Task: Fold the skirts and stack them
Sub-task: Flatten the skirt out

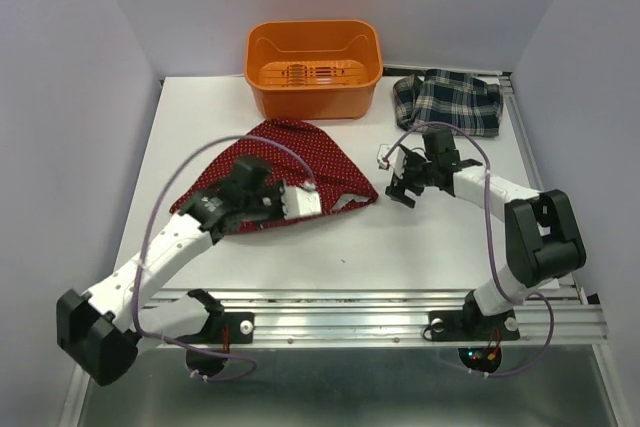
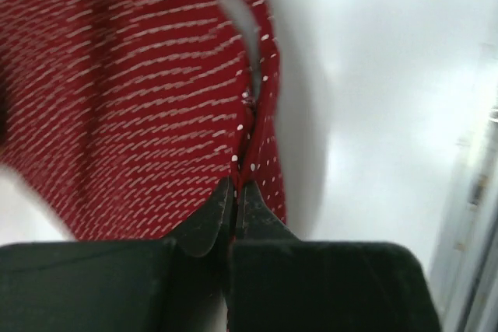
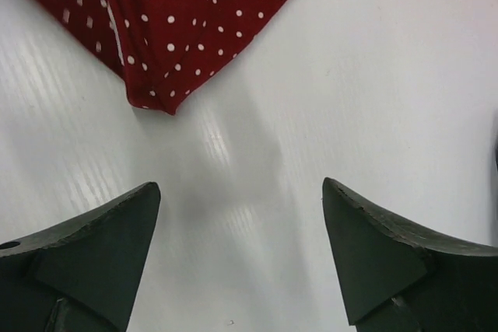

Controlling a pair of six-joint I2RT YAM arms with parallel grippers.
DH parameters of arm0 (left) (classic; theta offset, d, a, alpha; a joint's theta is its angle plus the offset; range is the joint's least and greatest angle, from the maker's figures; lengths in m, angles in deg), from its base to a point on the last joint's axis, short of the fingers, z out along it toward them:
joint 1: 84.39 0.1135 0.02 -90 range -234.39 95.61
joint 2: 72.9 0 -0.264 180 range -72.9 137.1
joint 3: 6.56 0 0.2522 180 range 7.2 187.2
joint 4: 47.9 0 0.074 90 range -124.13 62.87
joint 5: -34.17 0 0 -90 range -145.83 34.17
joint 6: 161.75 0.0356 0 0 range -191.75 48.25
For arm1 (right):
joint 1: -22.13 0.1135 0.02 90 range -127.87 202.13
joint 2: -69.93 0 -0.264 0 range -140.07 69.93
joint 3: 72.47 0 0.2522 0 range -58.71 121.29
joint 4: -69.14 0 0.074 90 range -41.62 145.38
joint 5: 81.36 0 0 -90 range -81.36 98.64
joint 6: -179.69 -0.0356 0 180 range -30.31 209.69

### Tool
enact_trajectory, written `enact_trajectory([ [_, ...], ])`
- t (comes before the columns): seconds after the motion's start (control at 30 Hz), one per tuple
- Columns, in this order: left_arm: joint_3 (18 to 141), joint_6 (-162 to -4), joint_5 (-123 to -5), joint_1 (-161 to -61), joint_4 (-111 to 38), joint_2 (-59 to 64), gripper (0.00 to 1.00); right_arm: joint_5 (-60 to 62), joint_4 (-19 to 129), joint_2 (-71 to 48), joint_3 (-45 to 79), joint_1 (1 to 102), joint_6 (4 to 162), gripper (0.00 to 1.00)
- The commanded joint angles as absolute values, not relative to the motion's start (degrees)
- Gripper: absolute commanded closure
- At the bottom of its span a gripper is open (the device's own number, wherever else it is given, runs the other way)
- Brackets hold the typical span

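Tightly, left pincer (image 2: pixel 233 190) pinches the soft, white-dotted red skirt (image 2: pixel 140 114)

The red skirt (image 1: pixel 300 152) is dark red with tiny white dots, and pale inside at its 4 o'clock edge. The plaid skirt (image 1: pixel 450 99), at 2 o'clock, has dark green, navy and white checks. The bin (image 1: pixel 312 67), at 12 o'clock, is orange. The table (image 1: pixel 400 247) is white.

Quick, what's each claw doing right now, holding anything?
Left claw: closed, pinching the red dotted skirt.
Right claw: open, holding nothing.
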State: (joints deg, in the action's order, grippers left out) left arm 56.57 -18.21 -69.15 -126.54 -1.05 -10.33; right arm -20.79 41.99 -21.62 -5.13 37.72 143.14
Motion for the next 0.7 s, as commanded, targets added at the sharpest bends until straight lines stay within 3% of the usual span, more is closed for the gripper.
enact_trajectory([
  [0.0,61.7,-24.1,-72.0,-112.7,-4.4,-16.4,1.00,-25.2,49.9,-20.5,-6.2,36.8,149.7,0.11],
  [0.2,57.2,-33.6,-76.7,-94.3,-11.8,-16.2,1.00,-29.6,48.4,-24.8,0.8,36.8,148.4,0.15],
  [0.47,59.6,-41.3,-81.0,-83.2,-17.3,4.8,1.00,-35.7,44.7,-29.7,7.6,37.3,146.0,0.20],
  [0.67,61.4,-42.0,-82.2,-82.7,-18.7,12.6,1.00,-37.1,43.8,-28.3,8.1,40.8,141.1,0.48],
])
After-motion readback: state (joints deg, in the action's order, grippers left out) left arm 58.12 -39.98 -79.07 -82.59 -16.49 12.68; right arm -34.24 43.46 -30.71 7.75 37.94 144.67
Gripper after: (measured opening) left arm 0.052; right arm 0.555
